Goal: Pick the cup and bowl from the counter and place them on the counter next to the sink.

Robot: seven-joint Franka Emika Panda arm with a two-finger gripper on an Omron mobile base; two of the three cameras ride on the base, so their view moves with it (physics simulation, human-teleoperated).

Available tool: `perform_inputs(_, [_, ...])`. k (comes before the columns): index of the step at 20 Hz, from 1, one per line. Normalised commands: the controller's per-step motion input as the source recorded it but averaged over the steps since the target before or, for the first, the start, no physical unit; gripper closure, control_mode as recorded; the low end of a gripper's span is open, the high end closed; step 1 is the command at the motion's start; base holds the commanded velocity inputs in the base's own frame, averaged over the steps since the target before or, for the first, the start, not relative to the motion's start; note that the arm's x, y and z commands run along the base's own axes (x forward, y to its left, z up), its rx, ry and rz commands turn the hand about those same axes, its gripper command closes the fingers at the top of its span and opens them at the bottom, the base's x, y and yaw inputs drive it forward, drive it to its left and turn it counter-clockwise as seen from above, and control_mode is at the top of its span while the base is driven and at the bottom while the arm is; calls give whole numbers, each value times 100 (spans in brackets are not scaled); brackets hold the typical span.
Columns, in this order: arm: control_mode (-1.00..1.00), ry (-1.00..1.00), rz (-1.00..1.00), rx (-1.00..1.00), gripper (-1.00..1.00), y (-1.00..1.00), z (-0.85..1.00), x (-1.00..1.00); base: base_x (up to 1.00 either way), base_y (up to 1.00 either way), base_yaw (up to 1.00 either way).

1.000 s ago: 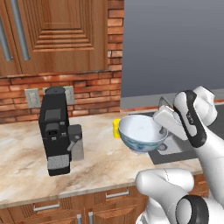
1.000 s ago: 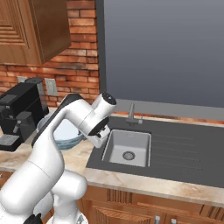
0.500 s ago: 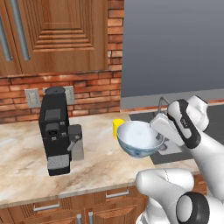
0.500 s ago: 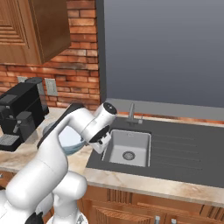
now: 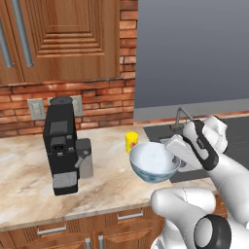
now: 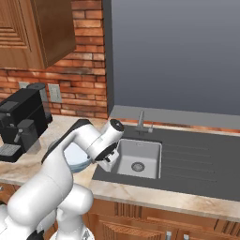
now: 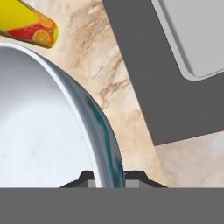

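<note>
In the left base view, the gripper is clamped on the right rim of the bowl, holding it in the air above the front part of the counter. The yellow cup stands on the counter just behind the bowl, at about 11 o'clock from it. A black coffee machine stands well to the left, at 9 o'clock from the bowl. The sink with its faucet lies behind the hand, at roughly 1 o'clock from the bowl.

In the right base view, the bowl shows partly behind the white arm, at 9 o'clock from the steel sink. The coffee machine sits at 10 o'clock from the bowl.

In the hand view, the two finger tips pinch the bowl's rim between them, one inside and one outside. The cup lies at 12 o'clock from the bowl's white interior. The dark sink surround and basin corner sit at 2 o'clock, with marbled counter between them and the bowl.
</note>
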Motion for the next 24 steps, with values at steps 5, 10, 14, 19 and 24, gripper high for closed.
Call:
perform_inputs(5, [-100,0,0,-2,100,0,-29,0,0,0,0])
perform_inputs(10, [-100,0,0,-3,100,11,-17,0,0,0,0])
perform_inputs(14, [-100,0,0,-4,100,22,-17,0,0,0,0])
perform_inputs(19, [-100,0,-1,-5,100,25,-19,7,0,0,0])
perform_inputs(24, [-100,0,-1,-2,100,10,-10,3,0,0,0])
